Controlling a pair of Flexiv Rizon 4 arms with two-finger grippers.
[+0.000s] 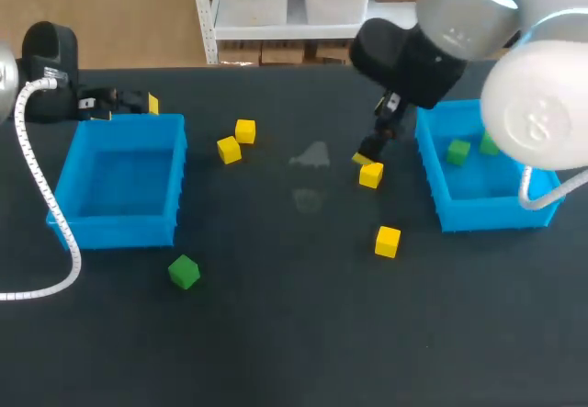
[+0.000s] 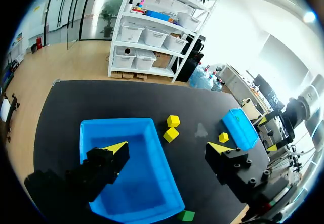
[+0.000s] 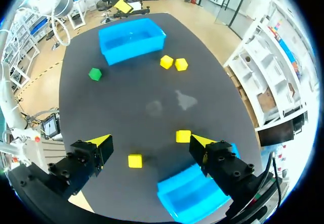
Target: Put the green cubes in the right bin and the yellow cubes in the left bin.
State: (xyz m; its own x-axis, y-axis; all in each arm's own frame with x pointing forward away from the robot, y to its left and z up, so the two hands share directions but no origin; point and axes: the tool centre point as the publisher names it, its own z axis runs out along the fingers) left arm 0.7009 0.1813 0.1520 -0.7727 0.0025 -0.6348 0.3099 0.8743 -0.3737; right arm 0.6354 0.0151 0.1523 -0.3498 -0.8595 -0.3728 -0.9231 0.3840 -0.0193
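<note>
Four yellow cubes (image 1: pixel 245 131) lie on the worktop (image 1: pixel 294 352), and none is yet in the left bin (image 1: pixel 69 214). Two green cubes (image 1: pixel 457 152) are already inside the right bin (image 1: pixel 487 216). A third green cube (image 1: pixel 184 271) is left on the worktop, well apart from the right bin. Of the yellow ones, the nearest cube (image 1: pixel 370 175) sits just beside the right bin, a second cube (image 1: pixel 388 241) lies near that bin's front corner, and a far pair (image 1: pixel 229 150) is set well apart from it.

The right hand (image 3: pixel 150 142) is held above the worktop just beside the right bin, over the nearest cube. Its fingers are spread wide and nothing is pinched. In the right wrist view that cube is seen ahead of the hand, closer to one finger than to the other and touched by neither. The left hand (image 2: pixel 168 147) is spread and empty too, at the end of the worktop farthest from the right bin, above the left bin's rim.

The step in hand is judged to be the pick of the nearest cube. The hand would first need to be shifted so that the cube is centred between the fingers. It would then be lowered and pressed shut on two opposite faces. After that a long carry away from the right bin is called for, and care is needed so that the far pair is not knocked.
</note>
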